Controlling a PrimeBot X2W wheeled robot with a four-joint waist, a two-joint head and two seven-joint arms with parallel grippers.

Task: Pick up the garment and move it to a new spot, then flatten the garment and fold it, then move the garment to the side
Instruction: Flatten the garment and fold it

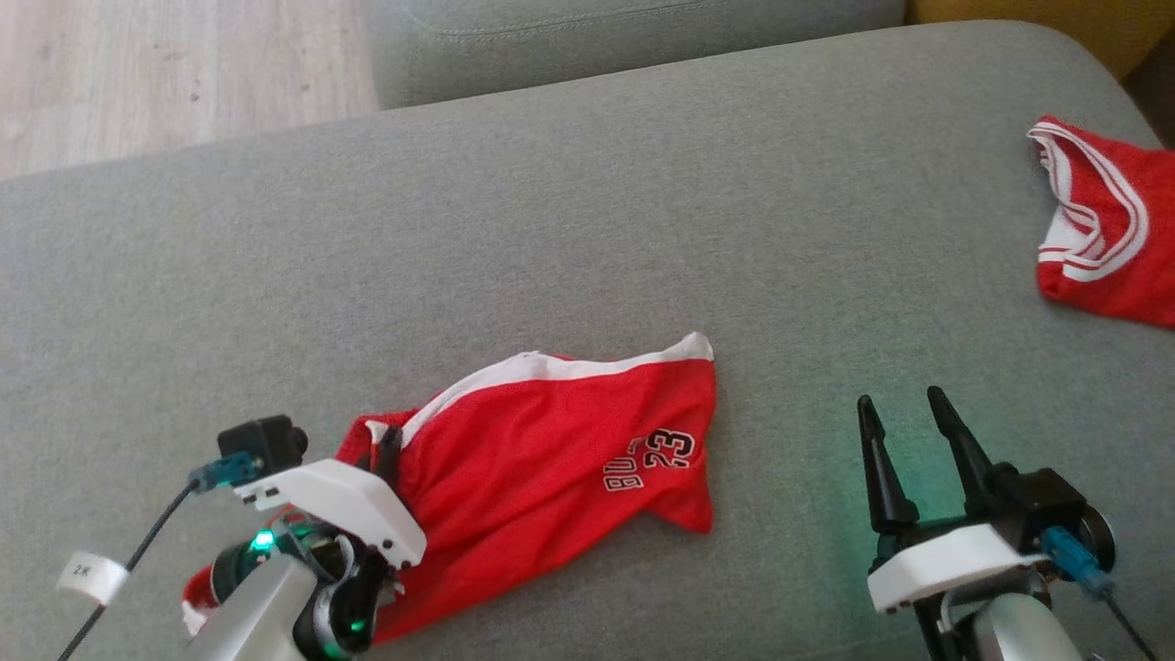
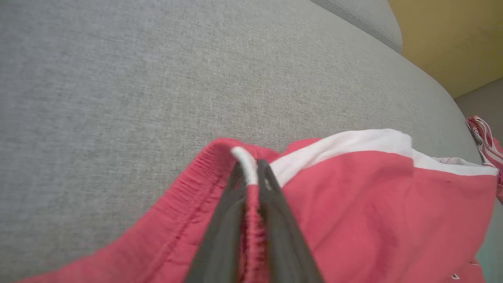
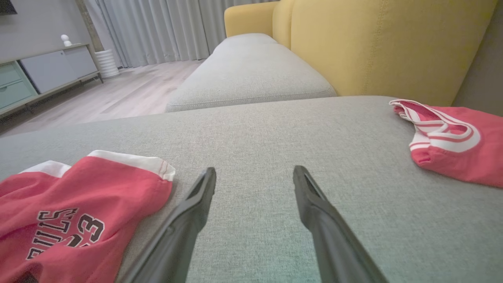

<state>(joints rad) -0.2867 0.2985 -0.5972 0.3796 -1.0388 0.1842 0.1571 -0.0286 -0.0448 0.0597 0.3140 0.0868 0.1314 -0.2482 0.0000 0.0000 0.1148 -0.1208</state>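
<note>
Red shorts (image 1: 542,450) with white trim and a "23" print lie crumpled on the grey sofa cushion (image 1: 587,229), lower centre of the head view. My left gripper (image 1: 387,450) is at the shorts' left end, shut on the elastic waistband (image 2: 220,161); the left wrist view has both fingers (image 2: 275,204) pinching the red band and a bit of white trim. My right gripper (image 1: 904,404) hovers open over bare cushion to the right of the shorts (image 3: 74,204), its fingers (image 3: 196,196) apart and holding nothing.
A second red garment with white striped trim (image 1: 1102,229) lies at the cushion's far right edge (image 3: 452,145). A yellow sofa back (image 3: 377,43) rises behind. Another grey cushion (image 3: 247,74) and wood floor (image 1: 165,73) lie beyond.
</note>
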